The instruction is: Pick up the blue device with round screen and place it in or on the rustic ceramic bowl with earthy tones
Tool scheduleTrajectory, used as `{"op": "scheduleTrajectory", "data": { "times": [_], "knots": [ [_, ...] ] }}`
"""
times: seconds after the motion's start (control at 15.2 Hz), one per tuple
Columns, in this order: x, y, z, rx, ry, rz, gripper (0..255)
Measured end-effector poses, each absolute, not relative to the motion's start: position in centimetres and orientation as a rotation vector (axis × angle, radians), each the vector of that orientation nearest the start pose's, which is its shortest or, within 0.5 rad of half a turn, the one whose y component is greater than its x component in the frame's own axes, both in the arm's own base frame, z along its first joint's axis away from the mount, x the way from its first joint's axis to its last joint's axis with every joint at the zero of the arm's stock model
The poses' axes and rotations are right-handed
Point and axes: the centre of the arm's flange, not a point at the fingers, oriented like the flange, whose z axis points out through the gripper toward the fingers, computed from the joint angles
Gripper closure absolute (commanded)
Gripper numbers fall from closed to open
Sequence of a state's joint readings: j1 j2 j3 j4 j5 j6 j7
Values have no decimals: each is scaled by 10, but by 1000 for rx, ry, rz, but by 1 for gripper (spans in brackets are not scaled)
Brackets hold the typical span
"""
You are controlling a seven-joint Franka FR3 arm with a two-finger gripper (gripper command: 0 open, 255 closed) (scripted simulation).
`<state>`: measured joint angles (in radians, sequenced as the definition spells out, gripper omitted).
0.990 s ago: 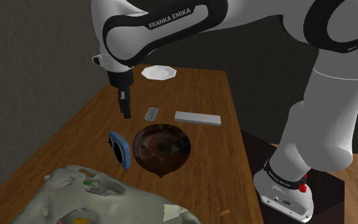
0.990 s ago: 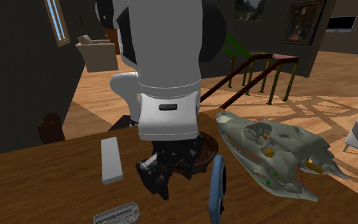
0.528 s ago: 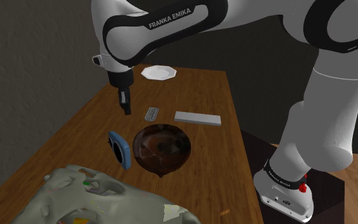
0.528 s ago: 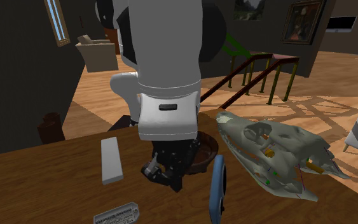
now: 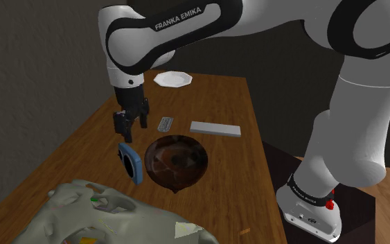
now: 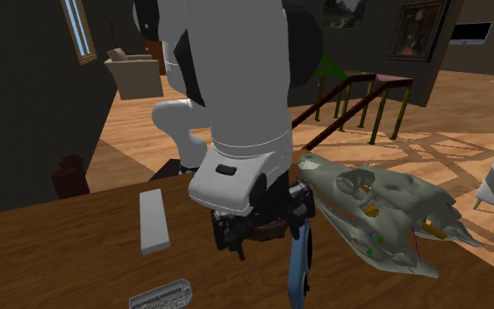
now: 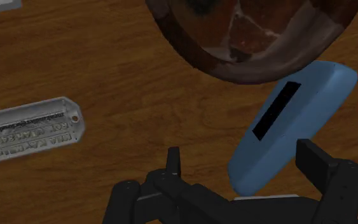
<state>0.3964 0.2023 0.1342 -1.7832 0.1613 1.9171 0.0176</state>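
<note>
1. The blue device [image 5: 131, 163] stands on its edge on the table [image 5: 221, 166], just left of the brown bowl [image 5: 186, 179] in the shoulder view. Can't tell if the two touch.
2. The gripper [image 7: 242, 167] hangs right above it, fingers [image 7: 172, 164] wide apart, holding nothing.
3. Best bet: centre the thin edge first, since the device sits nearer one finger. Then go low and close gently so it doesn't tip into the bowl.
4. Writing: "FRANKA EMIKA" on the arm [image 5: 179, 21]. The grey tag [image 7: 30, 130] has raised lettering, unreadable.
</note>
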Motion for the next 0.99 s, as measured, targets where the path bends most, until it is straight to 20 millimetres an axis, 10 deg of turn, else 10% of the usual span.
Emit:
{"op": "scheduleTrajectory", "data": {
  "times": [0.33, 0.99],
  "knots": [
    [515, 338, 418, -2868, 103, 323, 0],
    [507, 351, 382, -2856, 170, 338, 0]
  ]
}}
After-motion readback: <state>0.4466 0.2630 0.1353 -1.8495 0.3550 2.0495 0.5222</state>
